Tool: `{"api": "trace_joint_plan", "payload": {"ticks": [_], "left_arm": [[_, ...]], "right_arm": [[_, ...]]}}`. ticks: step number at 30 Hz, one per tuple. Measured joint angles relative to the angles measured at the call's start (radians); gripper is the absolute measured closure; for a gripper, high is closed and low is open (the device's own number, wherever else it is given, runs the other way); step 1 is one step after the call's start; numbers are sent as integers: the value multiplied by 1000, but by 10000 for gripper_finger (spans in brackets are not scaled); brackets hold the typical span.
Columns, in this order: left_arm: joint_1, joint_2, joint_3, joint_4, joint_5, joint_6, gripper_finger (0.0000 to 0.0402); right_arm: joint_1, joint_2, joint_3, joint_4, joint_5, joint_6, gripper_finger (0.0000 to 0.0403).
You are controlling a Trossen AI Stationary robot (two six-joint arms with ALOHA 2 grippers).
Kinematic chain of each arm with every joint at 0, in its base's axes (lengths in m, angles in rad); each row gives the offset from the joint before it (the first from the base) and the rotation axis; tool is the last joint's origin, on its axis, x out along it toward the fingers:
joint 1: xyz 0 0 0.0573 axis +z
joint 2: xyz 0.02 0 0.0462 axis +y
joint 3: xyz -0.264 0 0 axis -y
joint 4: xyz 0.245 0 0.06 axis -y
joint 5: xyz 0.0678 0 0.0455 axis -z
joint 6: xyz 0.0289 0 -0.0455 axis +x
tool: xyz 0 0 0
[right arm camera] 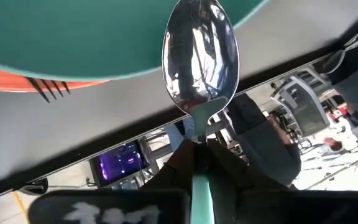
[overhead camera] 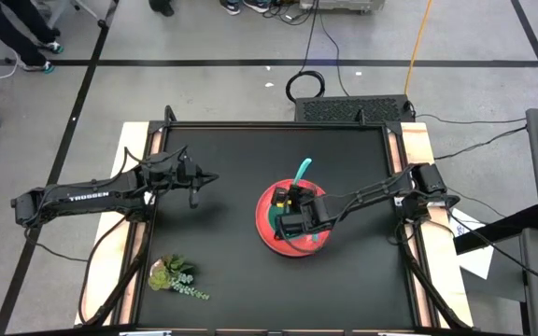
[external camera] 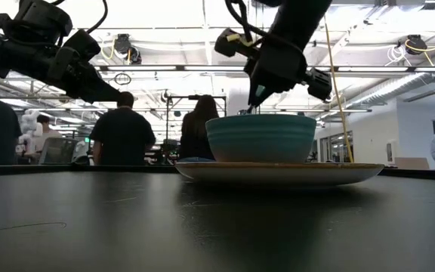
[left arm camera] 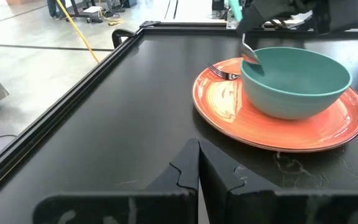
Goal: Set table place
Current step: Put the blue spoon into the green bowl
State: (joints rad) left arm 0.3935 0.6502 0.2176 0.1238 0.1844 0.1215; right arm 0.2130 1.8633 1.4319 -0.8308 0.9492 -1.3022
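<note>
A teal-green bowl (left arm camera: 297,78) stands on the round red plate (left arm camera: 229,118) right of the table's middle. A fork (left arm camera: 221,71) lies with its tines on the plate beside the bowl, and the bowl hides its handle. My right gripper (external camera: 257,94) hangs over the bowl, shut on the teal-handled spoon (right arm camera: 199,56). The spoon's metal bowl dips just inside the bowl's rim (left arm camera: 248,55). My left gripper (left arm camera: 199,162) waits shut over the table's left part, pointing toward the plate. My right gripper pinches the spoon's teal handle (right arm camera: 199,177) between its two fingers, close to the metal neck. The fingers slant down from above and lie along the spoon. The spoon's bowl end points down. The free handle end (overhead camera: 304,170) sticks out toward the far edge. Whether the spoon touches the bowl I cannot tell.
A leafy green sprig (overhead camera: 174,276) lies near the table's front left corner. Bare black tabletop (overhead camera: 222,243) spreads between my left gripper and the plate. People stand in the room beyond the far edge (external camera: 123,125).
</note>
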Motion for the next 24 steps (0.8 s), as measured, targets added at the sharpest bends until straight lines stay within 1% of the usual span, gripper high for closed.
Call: {"api": "trace_joint_plan", "payload": {"ticks": [12,16,18,21,24], "left_arm": [[0,0,0,0,0,-19,387],[0,0,0,0,0,-23,387],[0,0,0,0,0,-27,387],[0,0,0,0,0,-43,387],[-1,0,0,0,0,-52,387]], "right_arm": [[60,0,0,-9,-13,-16,387],[71,0,-12,16,-71,-25,387],[77,0,-39,64,-71,-66,387],[79,0,-84,128,-41,-133,387],[77,0,-125,147,-29,-193,387]]}}
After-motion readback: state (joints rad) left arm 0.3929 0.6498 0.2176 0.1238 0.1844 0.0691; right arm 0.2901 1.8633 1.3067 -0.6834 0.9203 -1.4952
